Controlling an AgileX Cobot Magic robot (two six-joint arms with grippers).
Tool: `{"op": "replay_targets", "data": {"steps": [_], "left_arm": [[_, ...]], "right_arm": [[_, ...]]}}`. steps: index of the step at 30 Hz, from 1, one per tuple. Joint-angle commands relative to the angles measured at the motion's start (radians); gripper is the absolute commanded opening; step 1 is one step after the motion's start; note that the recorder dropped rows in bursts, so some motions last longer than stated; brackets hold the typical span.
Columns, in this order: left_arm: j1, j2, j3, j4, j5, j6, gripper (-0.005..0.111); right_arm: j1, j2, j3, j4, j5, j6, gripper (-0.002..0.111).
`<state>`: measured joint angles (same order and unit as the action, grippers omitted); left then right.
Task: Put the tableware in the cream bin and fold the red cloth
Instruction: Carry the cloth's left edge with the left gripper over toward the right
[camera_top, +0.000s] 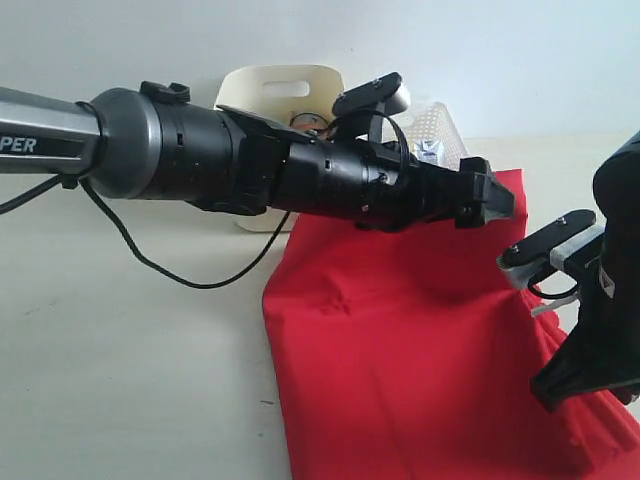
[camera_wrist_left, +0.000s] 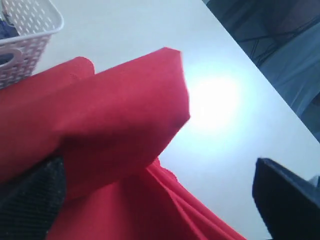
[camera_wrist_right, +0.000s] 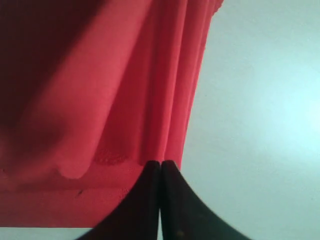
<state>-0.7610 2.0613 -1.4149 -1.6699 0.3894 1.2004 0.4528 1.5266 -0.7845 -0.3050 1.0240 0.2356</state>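
Back left: tall cream plastic bin (camera_top: 275, 95), white perforated basket (camera_top: 440, 125) just beside it. Left gripper (camera_wrist_left: 157, 170) reaches across above large bright red cloth (camera_top: 420, 340), its 2 fingers spread wide, 1 cloth fold against 1 finger. Right gripper (camera_wrist_right: 160, 167) fingers pressed together, empty above cloth edge and white table (camera_top: 130, 380).

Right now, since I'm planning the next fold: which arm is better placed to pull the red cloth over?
Left. The right tool is shut and empty above the red cloth edge; the left tool stands open, gripping nothing.
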Motion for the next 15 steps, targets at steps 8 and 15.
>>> {"op": "replay_targets", "data": {"steps": [8, 15], "left_arm": [[0.015, -0.062, -0.007, 0.298, 0.212, -0.184, 0.097], [0.002, -0.13, -0.002, 0.801, 0.3, -0.507, 0.097]], "right_arm": [[0.001, -0.006, -0.003, -0.012, -0.001, -0.006, 0.001], [0.001, -0.039, -0.003, -0.109, 0.004, 0.078, 0.001]]}}
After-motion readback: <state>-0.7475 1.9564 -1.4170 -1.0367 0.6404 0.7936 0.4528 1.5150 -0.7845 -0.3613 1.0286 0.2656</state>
